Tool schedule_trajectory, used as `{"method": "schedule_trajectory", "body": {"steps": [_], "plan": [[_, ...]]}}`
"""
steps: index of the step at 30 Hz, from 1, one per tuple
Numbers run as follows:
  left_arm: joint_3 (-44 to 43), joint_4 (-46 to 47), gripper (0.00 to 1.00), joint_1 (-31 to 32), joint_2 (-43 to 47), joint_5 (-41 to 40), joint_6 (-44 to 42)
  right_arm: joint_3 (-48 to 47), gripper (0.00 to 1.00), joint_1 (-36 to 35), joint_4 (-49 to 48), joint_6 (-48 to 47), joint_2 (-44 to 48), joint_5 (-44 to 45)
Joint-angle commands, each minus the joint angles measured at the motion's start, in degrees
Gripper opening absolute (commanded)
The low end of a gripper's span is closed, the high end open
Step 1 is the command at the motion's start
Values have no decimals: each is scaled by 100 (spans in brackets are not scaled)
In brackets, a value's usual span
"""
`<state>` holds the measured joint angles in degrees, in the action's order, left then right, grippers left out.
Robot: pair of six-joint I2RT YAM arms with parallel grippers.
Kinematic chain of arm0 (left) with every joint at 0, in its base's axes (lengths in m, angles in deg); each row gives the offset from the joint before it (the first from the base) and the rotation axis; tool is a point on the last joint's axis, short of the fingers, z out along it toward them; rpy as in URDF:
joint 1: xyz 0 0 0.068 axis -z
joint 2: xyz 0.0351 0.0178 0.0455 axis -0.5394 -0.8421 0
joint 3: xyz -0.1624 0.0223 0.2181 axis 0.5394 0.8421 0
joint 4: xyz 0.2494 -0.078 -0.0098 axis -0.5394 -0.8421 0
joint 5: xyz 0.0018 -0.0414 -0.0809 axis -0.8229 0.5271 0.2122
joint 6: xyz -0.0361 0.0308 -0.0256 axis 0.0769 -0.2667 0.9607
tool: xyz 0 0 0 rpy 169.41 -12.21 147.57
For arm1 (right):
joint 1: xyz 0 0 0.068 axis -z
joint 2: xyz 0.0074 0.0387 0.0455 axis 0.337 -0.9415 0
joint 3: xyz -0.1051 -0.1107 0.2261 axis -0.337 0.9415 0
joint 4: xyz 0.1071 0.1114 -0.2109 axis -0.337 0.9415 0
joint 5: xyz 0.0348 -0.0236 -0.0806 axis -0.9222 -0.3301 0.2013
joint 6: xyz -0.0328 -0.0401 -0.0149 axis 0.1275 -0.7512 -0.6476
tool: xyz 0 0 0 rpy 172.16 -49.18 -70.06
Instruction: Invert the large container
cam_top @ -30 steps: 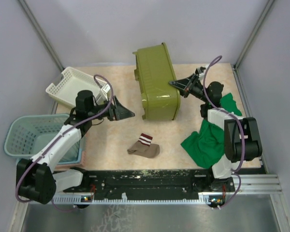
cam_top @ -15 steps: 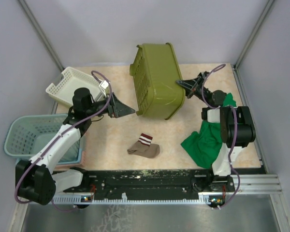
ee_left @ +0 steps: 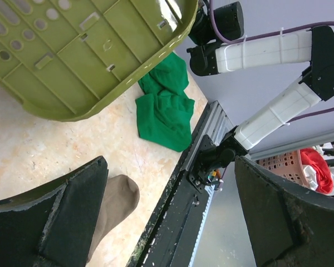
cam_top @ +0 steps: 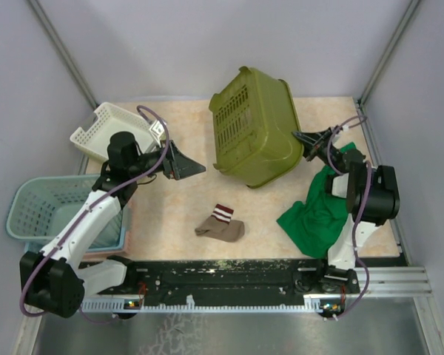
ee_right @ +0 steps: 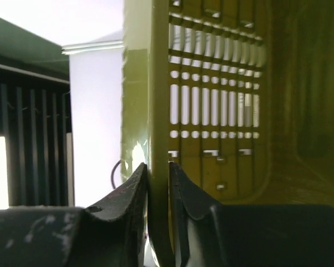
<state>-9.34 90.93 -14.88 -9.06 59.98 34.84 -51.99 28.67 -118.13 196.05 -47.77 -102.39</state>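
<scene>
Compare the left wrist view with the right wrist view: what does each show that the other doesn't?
Left wrist only: the green cloth, the brown sock, bare tabletop and the right arm. Right wrist only: the right gripper pinching the wall of the olive container. Both: the olive container and its slots.

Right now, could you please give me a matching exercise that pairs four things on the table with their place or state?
Things:
1. olive container
2. striped sock
3. green cloth
4. white basket

Places or states:
A. far-left corner
B. crumpled beside the right arm
C. tilted, rim pinched by the right fingers
D. lying flat, centre front

Pairs: 1-C, 2-D, 3-B, 4-A
</scene>
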Motion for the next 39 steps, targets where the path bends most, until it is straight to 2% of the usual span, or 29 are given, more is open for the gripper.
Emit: {"method": "schedule_trajectory", "body": {"steps": [1,3,5,8,11,12,15,20,29,35,39], "plan": [[-171,-23,99,26,48,-39,-121,317,25,320,-457,-530,24,-433],[-174,-31,99,26,52,-50,-115,369,32,416,186,-1028,243,-466],[-176,-44,99,26,44,-66,-114,364,41,451,1222,-1721,528,-460],[-175,-80,99,26,52,-86,-121,165,52,456,3388,-3173,1072,-258],[-166,-116,99,26,61,-111,-129,-359,63,456,6420,-5151,1646,318],[-167,-135,99,26,66,-118,-135,-542,66,456,7135,-5599,1762,559],[-127,-146,99,25,62,-141,-155,-896,70,456,8313,-6409,1962,1152],[-112,-140,99,26,-29,-108,-144,-1347,71,456,9582,-7233,2066,2111],[-170,-285,99,25,-156,-119,-279,-1914,72,457,10936,-8222,2335,3615],[-316,-621,99,30,-269,-347,-493,-2102,71,193,11075,-8313,3342,4487],[-619,-810,99,121,-641,-1061,-380,-2285,71,-533,10932,-8499,3968,5025]]}}
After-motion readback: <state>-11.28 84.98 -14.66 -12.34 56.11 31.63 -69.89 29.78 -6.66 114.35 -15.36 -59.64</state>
